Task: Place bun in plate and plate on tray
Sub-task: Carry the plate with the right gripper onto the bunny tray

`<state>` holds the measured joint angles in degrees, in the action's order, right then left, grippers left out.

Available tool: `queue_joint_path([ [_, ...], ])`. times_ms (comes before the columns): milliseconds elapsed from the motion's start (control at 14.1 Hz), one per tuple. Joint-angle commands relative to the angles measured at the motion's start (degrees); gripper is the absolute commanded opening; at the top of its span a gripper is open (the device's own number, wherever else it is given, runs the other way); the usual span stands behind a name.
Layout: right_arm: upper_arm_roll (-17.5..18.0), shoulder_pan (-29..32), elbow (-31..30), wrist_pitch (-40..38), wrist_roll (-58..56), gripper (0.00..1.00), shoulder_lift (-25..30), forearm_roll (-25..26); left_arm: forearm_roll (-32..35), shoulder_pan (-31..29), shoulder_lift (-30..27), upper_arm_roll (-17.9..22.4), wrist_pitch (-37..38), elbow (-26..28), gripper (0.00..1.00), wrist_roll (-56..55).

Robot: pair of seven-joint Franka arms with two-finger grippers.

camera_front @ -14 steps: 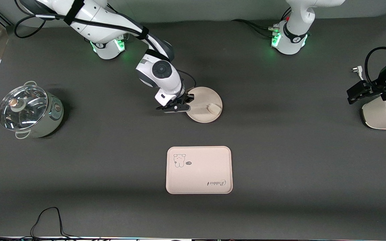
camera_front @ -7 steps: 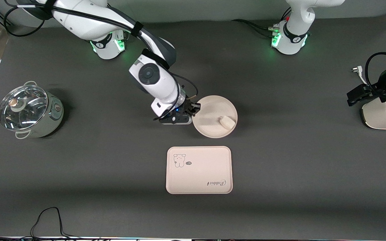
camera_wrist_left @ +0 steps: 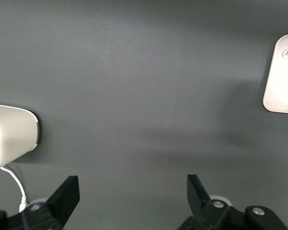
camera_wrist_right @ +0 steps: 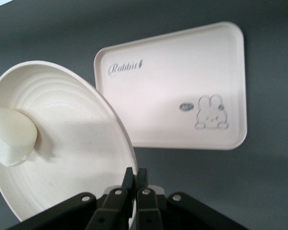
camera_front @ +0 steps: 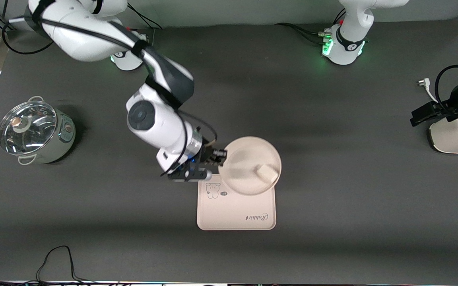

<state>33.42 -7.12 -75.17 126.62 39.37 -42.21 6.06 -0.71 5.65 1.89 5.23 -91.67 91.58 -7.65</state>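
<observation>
Right fingers (camera_wrist_right: 135, 178) pinched on plate (camera_front: 245, 159) rim, bun (camera_front: 266, 173) aboard, over "Rabbit"-lettered tray (camera_front: 233, 216); left fingers (camera_wrist_left: 67, 194) wide apart.

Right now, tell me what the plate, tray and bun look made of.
Plate: likely matte plastic or bamboo fibre; faintly speckled cream, moulded concentric rings.
Tray: seemingly the same matte material; smooth, printed drawing and script.
Bun: looks soft, perhaps foam or dough; dull off-white, rounded edges.
</observation>
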Motion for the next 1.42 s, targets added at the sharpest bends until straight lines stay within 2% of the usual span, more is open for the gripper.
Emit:
queue_joint_path([
  [0, -0.6, -0.9, 7.9, -1.1, -4.1, 0.00, -6.3, -0.8, -0.6, 0.1, -0.2, 0.0, 0.8, -0.1, 1.00, 0.3],
  [142, -2.7, -0.9, 10.9, -0.6, -5.3, 0.00, -10.3, -0.8, -0.5, 0.3, -0.3, 0.0, 1.3, 0.1, 1.00, 0.2],
  [498, -2.9, -1.0, 11.2, 7.4, -5.7, 0.00, -19.6, -0.7, -0.5, 0.9, -0.1, -0.2, 1.8, 0.2, 1.00, 0.1],
  [995, -3.4, -1.1, 11.2, 9.6, -5.5, 0.00, -22.7, -0.8, -0.6, 1.0, -0.1, -0.4, 2.0, 0.2, 1.00, 0.1],
  [1066, -3.8, -1.1, 11.2, 9.6, -5.6, 0.37, -22.7, -0.8, -0.6, 1.1, -0.2, -0.4, 2.2, 0.2, 1.00, 0.0],
  [1137, -3.9, -1.1, 11.1, 9.6, -5.4, 0.99, -22.6, -0.6, -0.6, 1.1, -0.2, -0.4, 2.6, 0.1, 1.00, 0.0],
  [1351, -3.8, -1.0, 11.1, 8.7, -5.2, 1.00, -20.3, 3.2, -0.6, 1.0, -0.2, -0.9, 2.5, 0.0, 1.00, -0.1],
])
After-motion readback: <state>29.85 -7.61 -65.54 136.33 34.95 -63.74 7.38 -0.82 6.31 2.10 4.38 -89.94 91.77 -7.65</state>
